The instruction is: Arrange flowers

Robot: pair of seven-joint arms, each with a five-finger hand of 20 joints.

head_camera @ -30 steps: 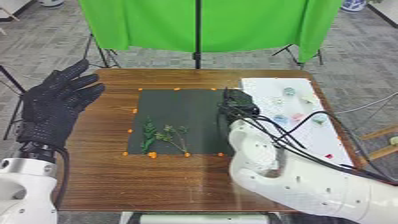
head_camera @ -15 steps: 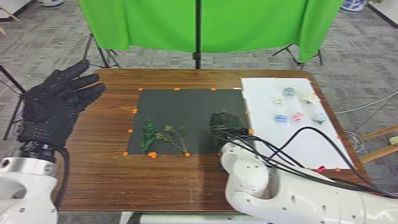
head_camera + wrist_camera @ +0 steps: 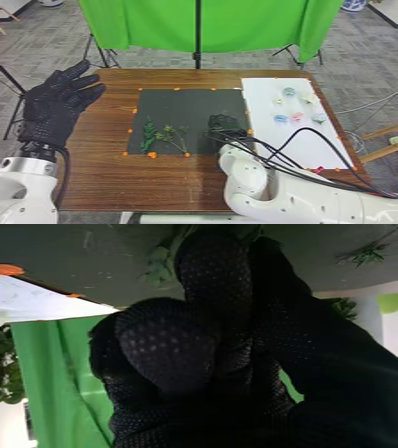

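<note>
The greenery [image 3: 158,270] I care about most is right by my right hand [image 3: 227,121], over the right-hand part of the dark mat [image 3: 182,107]; the wrist view puts its leaves just beside the glove. I can't tell whether that hand is clamped on it or merely close. I'd expect it to be very light, springy in the stem and soft in the leaf, so I'd want a gentle hold low on the bare stem, clear of the foliage, which could crumple or snag on the glove's fabric. To the left on the mat lie a dense leafy sprig [image 3: 147,137] and a thin branching sprig [image 3: 169,136], close together; a careless sweep could tangle them. Off to the right, on the white sheet [image 3: 266,145], are the loose flower heads: a blue flower [image 3: 289,92] at the far end, a pink flower [image 3: 298,116] and others nearby. They look small and delicate, easy to squash or roll, so I'd cup each from its sides. My main nuisance is the black cables [image 3: 306,129] looping over the sheet from the right arm; they could drag on the blooms. My left hand [image 3: 49,107] hangs relaxed and spread by the left edge of the worktop [image 3: 169,185], out of the way.
</note>
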